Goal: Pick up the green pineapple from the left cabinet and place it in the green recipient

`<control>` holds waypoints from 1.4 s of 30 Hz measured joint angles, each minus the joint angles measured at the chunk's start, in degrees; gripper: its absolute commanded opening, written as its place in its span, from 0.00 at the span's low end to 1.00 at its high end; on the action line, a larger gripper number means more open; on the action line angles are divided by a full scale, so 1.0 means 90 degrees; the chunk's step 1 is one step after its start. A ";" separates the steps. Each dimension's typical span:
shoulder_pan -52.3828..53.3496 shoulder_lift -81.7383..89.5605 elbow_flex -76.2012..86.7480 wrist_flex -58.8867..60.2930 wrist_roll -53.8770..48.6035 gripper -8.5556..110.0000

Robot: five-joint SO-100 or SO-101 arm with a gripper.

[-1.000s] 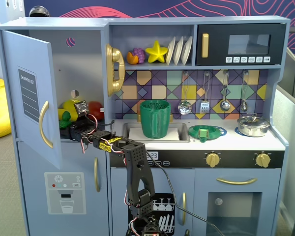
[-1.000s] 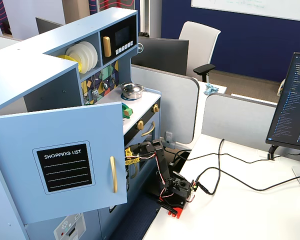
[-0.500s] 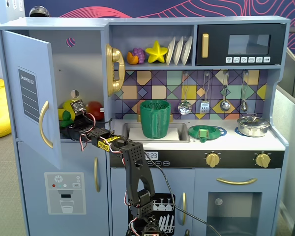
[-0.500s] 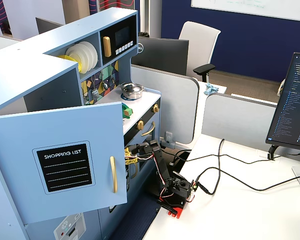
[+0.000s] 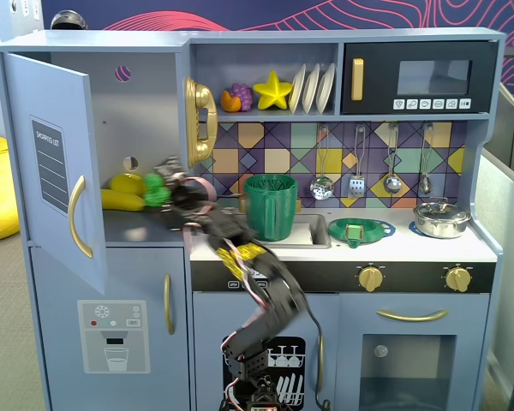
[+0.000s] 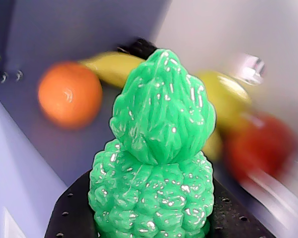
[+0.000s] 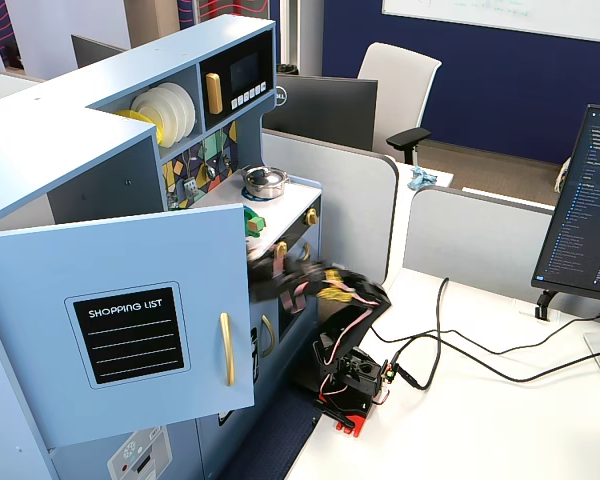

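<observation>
I am holding the pineapple [image 6: 156, 163] tight in my gripper [image 6: 154, 225]. In my wrist view it fills the middle, very close, with its leafy top pointing up. My black fingers [image 6: 72, 213] sit on both sides of its bumpy body.

Behind it I see an orange ball [image 6: 69, 94] on the left. A banana [image 6: 111, 67] lies past the leafy top. A red fruit [image 6: 260, 148] is on the right, but it is blurry. A yellow fruit [image 6: 226, 96] sits between the banana and the red one.

In the front fixed view my gripper [image 5: 173, 193] is at the open front of the cabinet [image 5: 137, 111], up off its floor. The pineapple [image 5: 157, 190] shows as a small green lump there, a little blurry. The banana [image 5: 122, 200] lies just to its left inside. The cabinet door [image 5: 56, 163] hangs open on the left of that view.

My arm [image 5: 257, 274] bends down in front of the counter. It looks smeared in the picture.

Farther back, the green cup [image 5: 270, 205] stands in the sink [image 5: 313, 231], to the right of my gripper. The pineapple is near it but not over it. A flat green dish [image 5: 360, 231] lies on the counter beyond the sink, and a silver pot [image 5: 441, 218] is past that.

In the side fixed view the door [image 7: 115, 320] hides the pineapple. I see only my arm [image 7: 325, 295] there.
</observation>
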 measured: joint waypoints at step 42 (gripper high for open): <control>0.4414 -0.5605 -0.5439 0.0664 0.1172 0.37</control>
